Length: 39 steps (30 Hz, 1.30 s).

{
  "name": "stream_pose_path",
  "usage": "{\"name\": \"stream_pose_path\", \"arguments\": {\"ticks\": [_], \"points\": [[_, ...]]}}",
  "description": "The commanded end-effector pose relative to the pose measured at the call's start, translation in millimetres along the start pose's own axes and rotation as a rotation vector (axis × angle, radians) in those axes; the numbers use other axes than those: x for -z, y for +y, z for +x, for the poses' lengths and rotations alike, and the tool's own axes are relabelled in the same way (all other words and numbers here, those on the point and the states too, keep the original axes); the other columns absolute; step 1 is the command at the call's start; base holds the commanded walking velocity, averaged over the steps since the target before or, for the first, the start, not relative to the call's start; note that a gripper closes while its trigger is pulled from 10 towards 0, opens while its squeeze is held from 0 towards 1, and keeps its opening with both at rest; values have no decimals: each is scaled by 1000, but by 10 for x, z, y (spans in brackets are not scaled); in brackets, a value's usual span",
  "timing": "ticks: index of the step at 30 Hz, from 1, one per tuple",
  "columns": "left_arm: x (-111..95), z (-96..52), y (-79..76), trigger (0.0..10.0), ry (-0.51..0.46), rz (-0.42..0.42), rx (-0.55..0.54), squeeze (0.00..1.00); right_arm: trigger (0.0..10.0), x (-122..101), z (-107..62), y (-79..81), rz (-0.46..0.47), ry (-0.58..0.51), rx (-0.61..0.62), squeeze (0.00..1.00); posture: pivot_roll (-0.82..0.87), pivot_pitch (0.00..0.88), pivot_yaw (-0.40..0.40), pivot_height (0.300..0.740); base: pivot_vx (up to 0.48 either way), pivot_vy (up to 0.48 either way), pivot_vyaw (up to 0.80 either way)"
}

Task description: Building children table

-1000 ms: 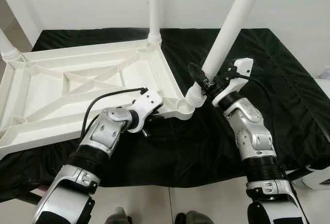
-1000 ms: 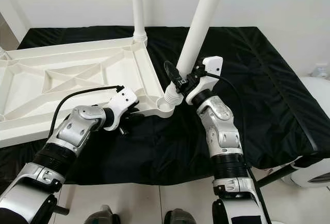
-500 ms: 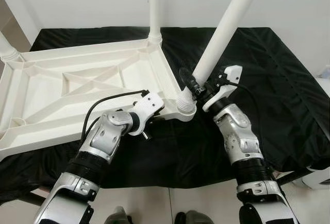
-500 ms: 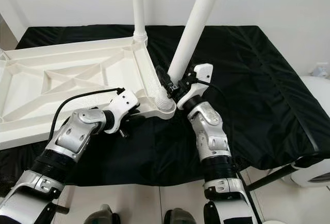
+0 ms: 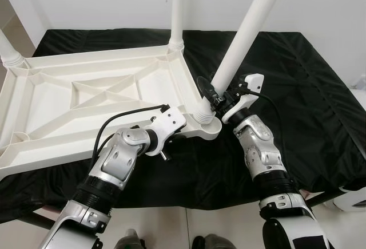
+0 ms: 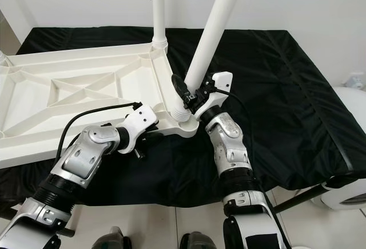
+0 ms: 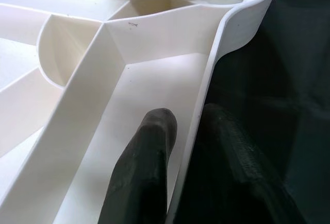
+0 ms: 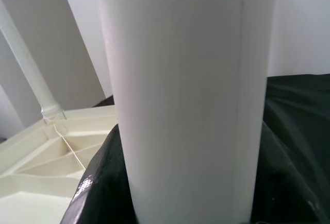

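1. The white children's table point(image 5: 86, 97) lies upside down on a black cloth point(image 5: 309, 83), taking up the left and centre of the head views, its ribbed underside facing up.
2. One fitted leg point(image 5: 177, 8) stands upright at the far corner, top centre of the frame; another leg point(image 5: 8, 51) shows at the upper left edge.
3. The right claw point(image 5: 213, 93), just right of centre, is clamped around the lower end of a third white leg point(image 5: 246, 28), which leans up toward the upper right.
4. That leg's ribbed foot sits at the near corner socket point(image 5: 205, 122) of the upturned table (how deep it is seated cannot be told).
5. In the right wrist view the leg point(image 8: 185, 95) runs between the black fingers point(image 8: 103, 183), which hug it on both sides.
6. The left claw point(image 7: 188, 131), low centre in the head views, pinches the table's near rim point(image 7: 206, 95) just beside that socket.
7. One finger point(image 7: 149, 152) presses the inside of the rim wall and the other lies outside over the cloth.
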<state>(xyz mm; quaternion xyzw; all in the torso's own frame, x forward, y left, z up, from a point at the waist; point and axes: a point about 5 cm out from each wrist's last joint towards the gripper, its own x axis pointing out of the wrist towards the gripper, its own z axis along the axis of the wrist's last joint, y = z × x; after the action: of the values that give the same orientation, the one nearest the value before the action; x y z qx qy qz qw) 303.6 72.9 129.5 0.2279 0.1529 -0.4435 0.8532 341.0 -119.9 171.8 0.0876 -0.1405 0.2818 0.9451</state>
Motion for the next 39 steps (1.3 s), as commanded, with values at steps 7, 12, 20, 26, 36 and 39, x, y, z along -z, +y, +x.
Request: {"name": "stream_pose_path", "arguments": {"ticks": [7,12,20,26,36,39], "points": [[-97,-49,43,10000,-38,19,-65,0,10000,14,-99,-48,0,26,8,0,21,0,-57,740,0,0,0],[-110,-54,69,10000,-35,25,-75,0,10000,2,-181,-44,0,22,-4,0,14,0,-54,740,0,0,0],[-153,-53,95,10000,-40,36,-82,0,10000,46,-286,2,51,45,-13,0,6,0,-53,740,0,0,0],[-168,-48,100,10000,-44,38,-85,0,10000,59,-318,1,89,53,9,0,2,9,-50,740,0,0,0],[-177,-53,104,10000,-46,36,-90,0,10000,138,-323,-60,-14,128,65,0,3,22,-51,740,0,0,0],[-177,-58,107,10000,-47,33,-94,0,10000,168,-288,-28,-94,174,60,0,5,22,-55,740,0,0,0]]}}
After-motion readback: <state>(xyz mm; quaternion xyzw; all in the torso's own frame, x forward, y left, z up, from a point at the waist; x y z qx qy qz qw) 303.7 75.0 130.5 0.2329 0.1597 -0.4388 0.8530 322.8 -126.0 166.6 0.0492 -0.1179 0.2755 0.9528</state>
